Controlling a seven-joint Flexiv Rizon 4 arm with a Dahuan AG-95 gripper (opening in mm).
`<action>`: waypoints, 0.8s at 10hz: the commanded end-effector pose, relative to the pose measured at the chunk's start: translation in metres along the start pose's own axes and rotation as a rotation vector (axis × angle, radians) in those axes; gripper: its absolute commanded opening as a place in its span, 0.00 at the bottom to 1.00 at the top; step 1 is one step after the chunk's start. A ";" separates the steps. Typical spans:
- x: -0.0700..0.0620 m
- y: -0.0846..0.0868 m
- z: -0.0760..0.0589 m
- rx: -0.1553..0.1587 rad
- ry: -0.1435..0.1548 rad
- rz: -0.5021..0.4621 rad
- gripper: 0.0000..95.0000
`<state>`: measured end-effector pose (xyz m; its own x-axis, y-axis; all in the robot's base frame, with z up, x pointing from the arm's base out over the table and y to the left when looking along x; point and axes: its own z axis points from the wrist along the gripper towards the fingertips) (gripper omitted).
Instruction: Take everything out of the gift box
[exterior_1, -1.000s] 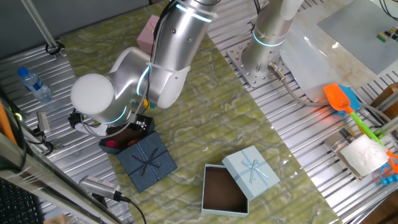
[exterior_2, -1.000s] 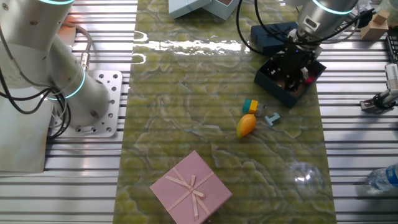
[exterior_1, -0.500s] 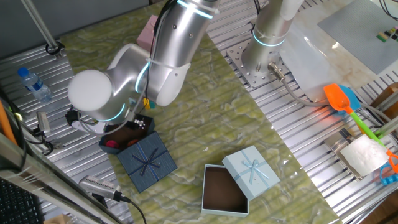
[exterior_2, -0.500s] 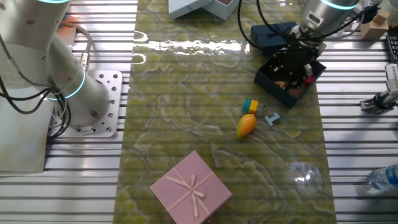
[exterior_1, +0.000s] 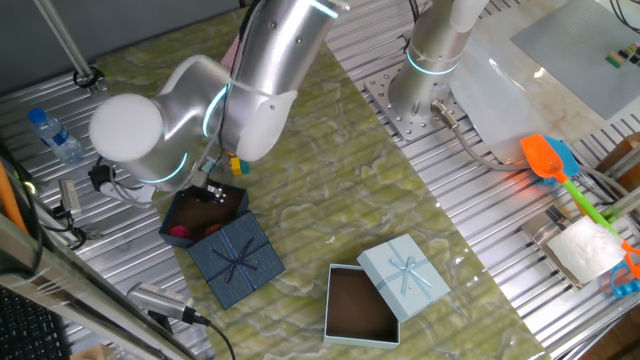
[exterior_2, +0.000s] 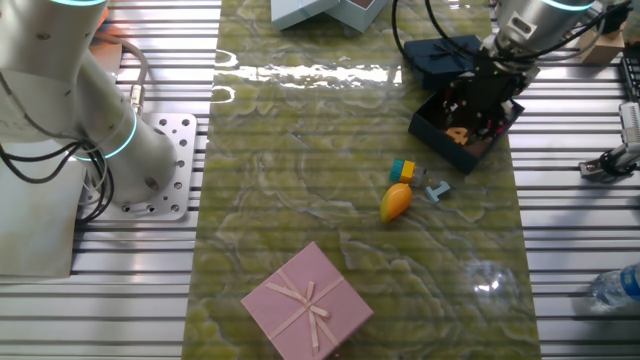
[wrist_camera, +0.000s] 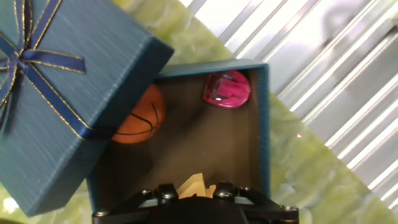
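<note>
Gift box (exterior_1: 178, 212), open, at the edge of the green marbled table (exterior_2: 300, 130), close to the ribbed metal surround. Seen partly from above in the hand view, dark inside. Navy lid (exterior_1: 237, 258) with its thin ribbon bow touching the box, tilted over one corner of it in the hand view.

Inside: an orange basketball toy (wrist_camera: 140, 115), half under the lid's edge, and a pink-red toy (wrist_camera: 227, 88) in the far corner. Well apart from each other, both on the floor of the box.

Gripper (exterior_2: 470, 115) above the open box, clenched on a pale yellow piece (wrist_camera: 194, 184) that shows right between the fingertips at the bottom of the hand view. Fingers themselves mostly out of sight there.

Compared with a second ago: higher now, lifted up out of the box rather than sunk into it, with the arm drawn back toward the metal side. More of the box's inside uncovered in both fixed views as a result. Box and lid in the same place as before.

Already out on the table, near the box: an orange-yellow toy (exterior_2: 396, 201), a yellow-and-teal block (exterior_2: 402, 171) and a small teal piece (exterior_2: 436, 189), close together, unmoved since the earlier frames.

Further off, untouched: a pink box (exterior_2: 307, 302), closed, and a light blue box (exterior_1: 360, 305) with a brown inside, its lid (exterior_1: 403, 270) leaning on its rim.
</note>
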<state>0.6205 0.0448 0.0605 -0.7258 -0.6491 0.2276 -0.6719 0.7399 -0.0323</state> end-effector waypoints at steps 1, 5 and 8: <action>0.004 0.003 -0.011 -0.016 -0.006 0.024 0.00; 0.027 -0.002 -0.029 -0.049 -0.025 0.024 0.00; 0.052 -0.003 -0.031 -0.070 -0.043 0.046 0.00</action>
<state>0.5889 0.0130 0.1029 -0.7618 -0.6211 0.1841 -0.6282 0.7777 0.0242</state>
